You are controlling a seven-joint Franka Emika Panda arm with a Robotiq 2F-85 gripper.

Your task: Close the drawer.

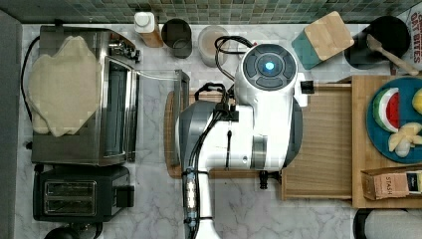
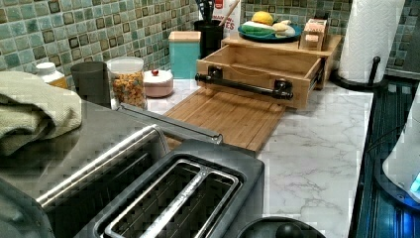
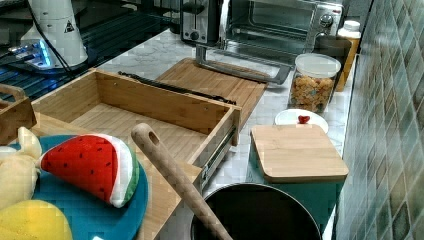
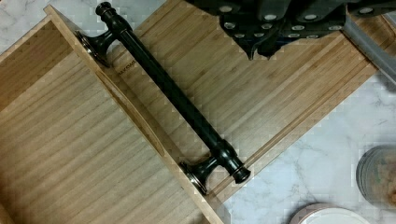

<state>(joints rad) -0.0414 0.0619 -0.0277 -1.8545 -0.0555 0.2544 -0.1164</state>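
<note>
Marble countertop (image 2: 317,148) is carrying the whole setup, with green mosaic tile (image 2: 99,29) running behind it. Drawer (image 3: 150,117) is standing pulled well out of its wooden box unit (image 2: 282,45), empty inside, its front panel overhanging the cutting board (image 2: 233,116). Black bar handle (image 4: 175,93) is sitting across that front panel on two posts. Gripper (image 4: 261,35) is hanging above the cutting board, on the handle side of the drawer front, well above the handle and not touching it; in the wrist view the handle is running diagonally to the left of the dark finger pads. Whether the fingers are parted or closed cannot be told from these pictures; nothing is seen held between them. In the top view the white arm (image 1: 249,129) is covering the drawer front and most of the cutting board, with the drawer's open tray extending away from the arm toward the top view's right. Beyond the drawer from the gripper, the box unit's top is carrying a blue plate (image 3: 90,215) with a toy watermelon slice (image 3: 95,167). On the gripper's other side, past the cutting board, a toaster oven (image 3: 280,25) is sitting with its door down, and a toaster (image 2: 188,198) is sitting beside it.
</note>
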